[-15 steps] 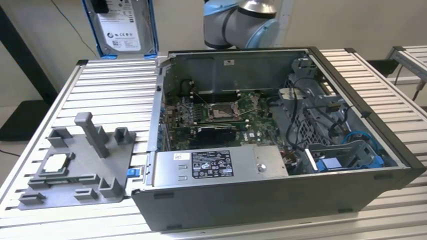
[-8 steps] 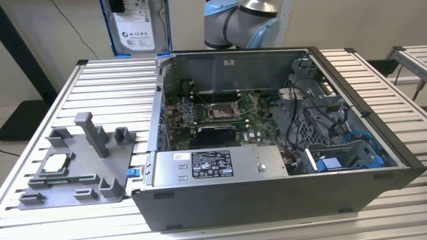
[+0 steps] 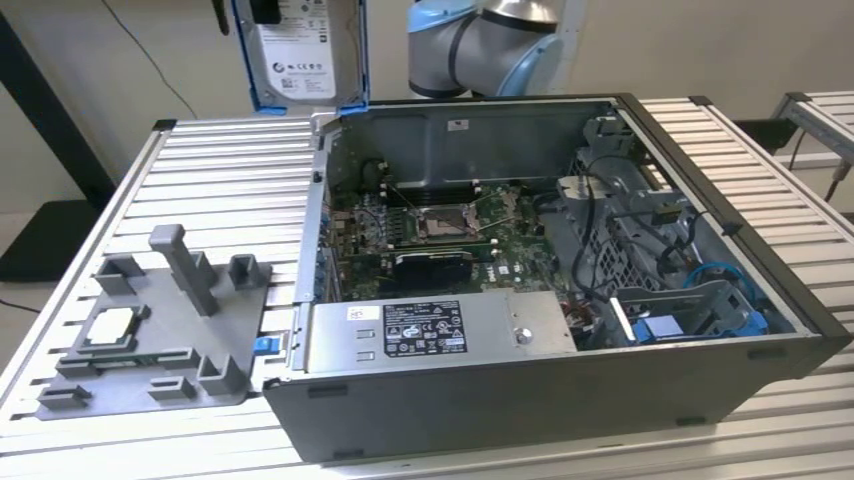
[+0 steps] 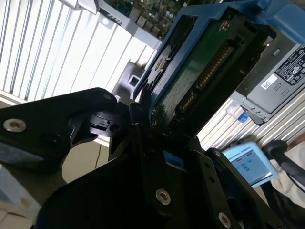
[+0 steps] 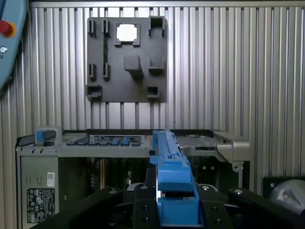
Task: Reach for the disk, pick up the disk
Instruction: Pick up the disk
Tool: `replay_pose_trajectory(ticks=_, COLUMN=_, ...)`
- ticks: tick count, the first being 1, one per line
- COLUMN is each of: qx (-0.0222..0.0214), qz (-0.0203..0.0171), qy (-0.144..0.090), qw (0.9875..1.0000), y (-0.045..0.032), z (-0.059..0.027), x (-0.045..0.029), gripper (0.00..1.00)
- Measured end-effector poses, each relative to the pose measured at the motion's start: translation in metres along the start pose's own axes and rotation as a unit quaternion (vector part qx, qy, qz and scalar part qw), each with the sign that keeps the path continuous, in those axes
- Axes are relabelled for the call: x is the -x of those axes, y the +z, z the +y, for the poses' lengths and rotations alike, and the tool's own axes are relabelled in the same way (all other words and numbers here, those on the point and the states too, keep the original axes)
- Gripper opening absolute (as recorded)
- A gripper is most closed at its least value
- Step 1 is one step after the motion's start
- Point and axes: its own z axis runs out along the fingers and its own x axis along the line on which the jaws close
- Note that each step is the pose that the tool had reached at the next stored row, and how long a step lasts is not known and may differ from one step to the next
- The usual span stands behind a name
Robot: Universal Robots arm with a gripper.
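We see a tabletop (image 3: 200, 170) of silver-grey aluminium slats with narrow grooves between them. Two things lie directly on it. An open computer case (image 3: 534, 400) lies on its side toward the exterior view's right, its dark wall flat on the slats and its open side facing up. Near it, toward the exterior view's left, rests a flat grey fixture plate (image 3: 160, 345) with raised pegs and pockets. In the first wrist view a strip of bare slats (image 5: 238, 71) separates plate (image 5: 126, 93) from case.
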Motion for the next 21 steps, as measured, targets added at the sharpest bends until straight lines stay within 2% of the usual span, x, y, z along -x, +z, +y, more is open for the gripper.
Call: replay_pose_trajectory(ticks=21, qx=0.0008, qz=-0.0001, qy=-0.001, qw=1.0, y=-0.0025, z=-0.0712, x=0.0019, gripper=0.0)
